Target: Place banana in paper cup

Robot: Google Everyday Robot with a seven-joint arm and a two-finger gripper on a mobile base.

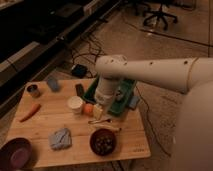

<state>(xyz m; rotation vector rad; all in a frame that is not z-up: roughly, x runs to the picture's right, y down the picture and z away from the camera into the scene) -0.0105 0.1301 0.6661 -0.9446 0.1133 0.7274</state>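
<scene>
The wooden table [131, 141] carries everything; the robot's white arm [150, 70] reaches in from the right and bends down over the table's middle; the gripper [98, 111] hangs well above it there, just in front of a green tray [128, 93] that sits toward the far right edge; whether the gripper stands wide, narrow or closed on anything cannot be told, as the wrist above hides it; the paper cup [75, 103] stands upright near the middle of the table, a little left of the gripper; a round orange fruit [88, 109] lies between the cup and the gripper, just beside both; the banana [106, 127] lies flat on the wood nearer the front edge, apart from the cup and just behind the rim of a brown bowl [103, 142]; that bowl sits near the front edge, right of centre; a blue cloth [60, 138] lies crumpled to its left; a purple bowl [17, 154] fills the front left corner; an orange carrot [30, 112] lies slantwise by the left edge; a small metal can [33, 90] stands in the far left corner.
</scene>
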